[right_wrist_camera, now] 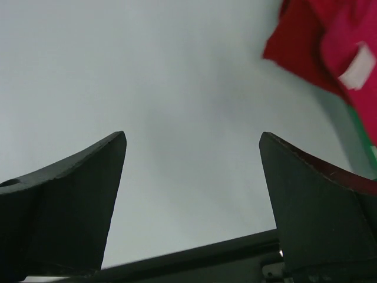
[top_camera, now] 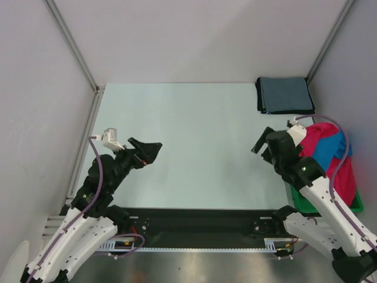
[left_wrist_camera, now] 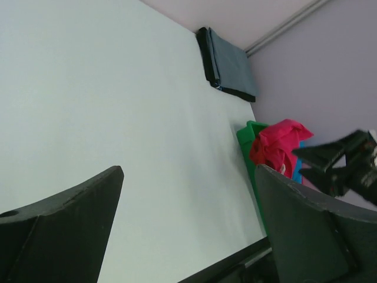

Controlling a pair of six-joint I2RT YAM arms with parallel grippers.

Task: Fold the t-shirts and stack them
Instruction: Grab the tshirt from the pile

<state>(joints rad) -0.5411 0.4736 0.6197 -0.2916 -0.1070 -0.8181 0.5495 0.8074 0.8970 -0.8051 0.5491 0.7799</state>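
A folded grey-blue t-shirt (top_camera: 285, 94) lies at the table's far right corner; it also shows in the left wrist view (left_wrist_camera: 228, 58). A bright pink-red t-shirt (top_camera: 321, 137), a bright blue one (top_camera: 328, 150) and a darker red one (top_camera: 346, 174) lie crumpled in a green tray (top_camera: 301, 203) at the right edge. The pink-red shirt shows in the left wrist view (left_wrist_camera: 280, 141) and the right wrist view (right_wrist_camera: 330, 47). My left gripper (top_camera: 152, 151) is open and empty over the table's left side. My right gripper (top_camera: 261, 144) is open and empty just left of the tray.
The pale table (top_camera: 194, 141) is bounded by grey walls at the back and both sides. A black strip (top_camera: 194, 221) runs along the near edge between the arm bases. The green tray's wall shows in the left wrist view (left_wrist_camera: 250, 159).
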